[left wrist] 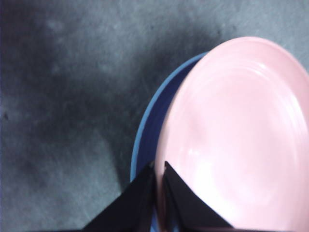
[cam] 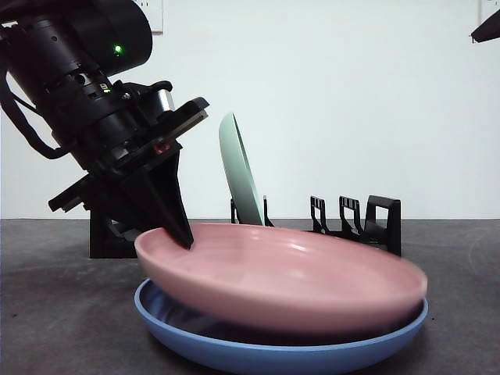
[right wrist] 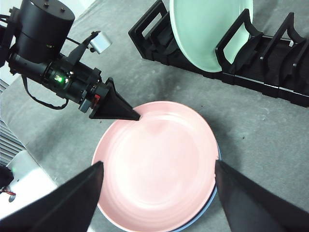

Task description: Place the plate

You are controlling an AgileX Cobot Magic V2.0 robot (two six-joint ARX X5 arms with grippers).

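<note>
— Three plates in sight: which one is in hand?
— The pink plate [cam: 285,281]. It is glossy, shallow, with faint rings inside, and it sits tilted on top of the blue plate [cam: 273,351], its gripped side raised and its far side down in the blue one. The left gripper [left wrist: 158,170] has its jaws pressed together on the pink rim, one above and one below.
— And the third?
— A pale green plate [right wrist: 212,31] stands on edge in a slot of the black rack [right wrist: 270,67], which runs along the far side of the desk.
— What about the other arm?
— The right gripper [right wrist: 157,186] hangs high to the right of the stack with its jaws spread wide, touching nothing.
— Surface and room?
— A dark grey, matte desk [cam: 55,312], with a plain white wall [cam: 351,94] behind it.
— Any room to move?
— Bare desk lies between the stack and the rack, and the rack slots beside the green plate show no plates in them.
</note>
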